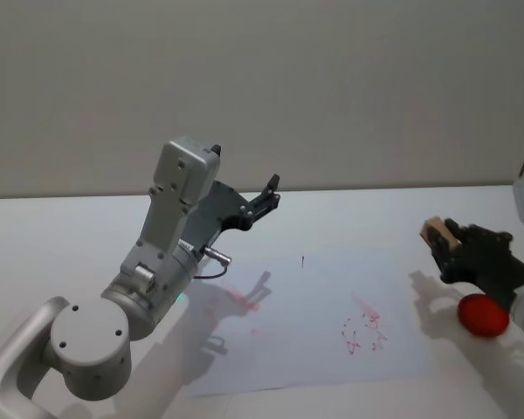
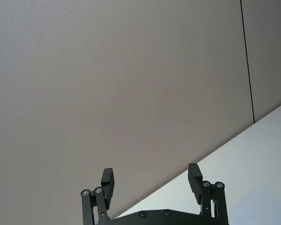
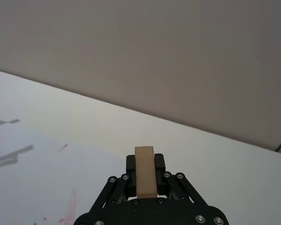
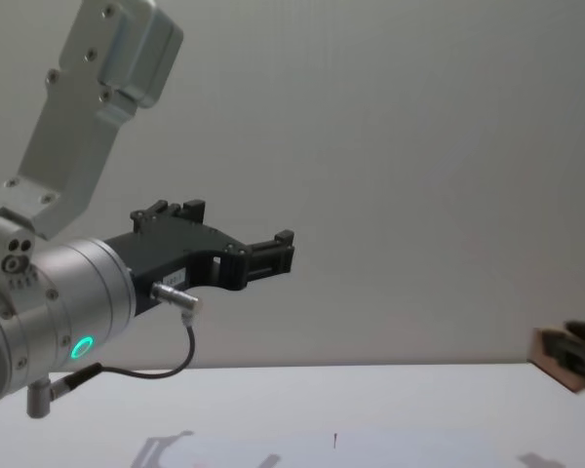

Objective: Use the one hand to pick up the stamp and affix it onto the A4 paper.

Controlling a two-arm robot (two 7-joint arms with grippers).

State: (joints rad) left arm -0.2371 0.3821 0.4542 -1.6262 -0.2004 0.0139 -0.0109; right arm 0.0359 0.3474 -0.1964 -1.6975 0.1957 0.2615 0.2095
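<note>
My right gripper [image 1: 445,240] is shut on the stamp [image 1: 438,233], a small light-brown wooden block, and holds it in the air just past the right edge of the A4 paper [image 1: 314,323]. In the right wrist view the stamp [image 3: 145,173] stands upright between the black fingers [image 3: 160,161], above the table. The chest view has the stamp [image 4: 549,355] at its right edge, above the tabletop. The white sheet bears red stamp marks [image 1: 364,330] on its right half. My left gripper [image 1: 266,194] hangs open and raised over the table's back left, empty [image 2: 151,180].
A round red object [image 1: 483,314] lies on the table below my right gripper, right of the paper. The left arm's big grey body [image 1: 157,262] rises over the paper's left edge. A wall stands behind the table.
</note>
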